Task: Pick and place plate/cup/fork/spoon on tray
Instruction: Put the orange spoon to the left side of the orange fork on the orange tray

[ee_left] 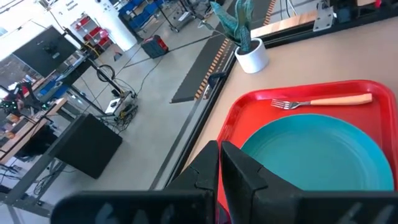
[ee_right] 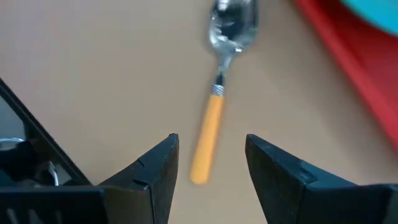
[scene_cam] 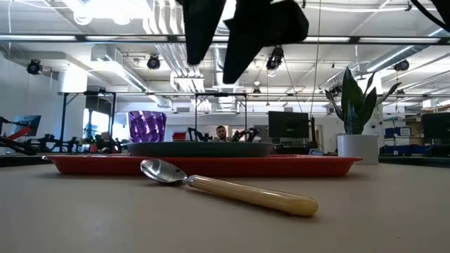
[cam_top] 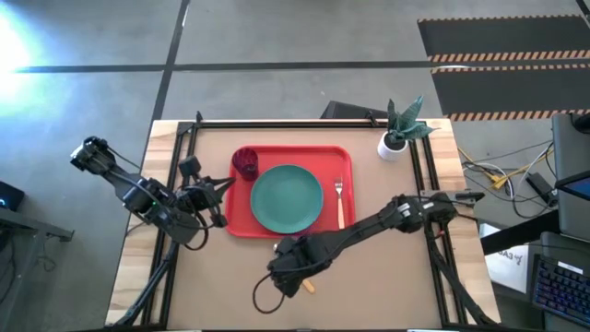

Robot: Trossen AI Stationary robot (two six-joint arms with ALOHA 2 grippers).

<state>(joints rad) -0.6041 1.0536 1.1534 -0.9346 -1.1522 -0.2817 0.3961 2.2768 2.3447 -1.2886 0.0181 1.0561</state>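
Hovering with open right pincer (ee_right: 208, 165) above the spoon (ee_right: 214, 106), last piece off the tray (cam_top: 238, 221), lying on the tabletop (cam_top: 387, 286) at its 6 o'clock edge; next, lowering to straddle the handle and closing; left pincer (cam_top: 224, 189) shut at 9 o'clock.

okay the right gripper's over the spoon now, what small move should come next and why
Probably lower the open right gripper straight down and close on the spoon's handle. The spoon lies on the bare table, outside the tray, with its handle lined up between the fingers. Plate, cup and fork already sit on the tray.
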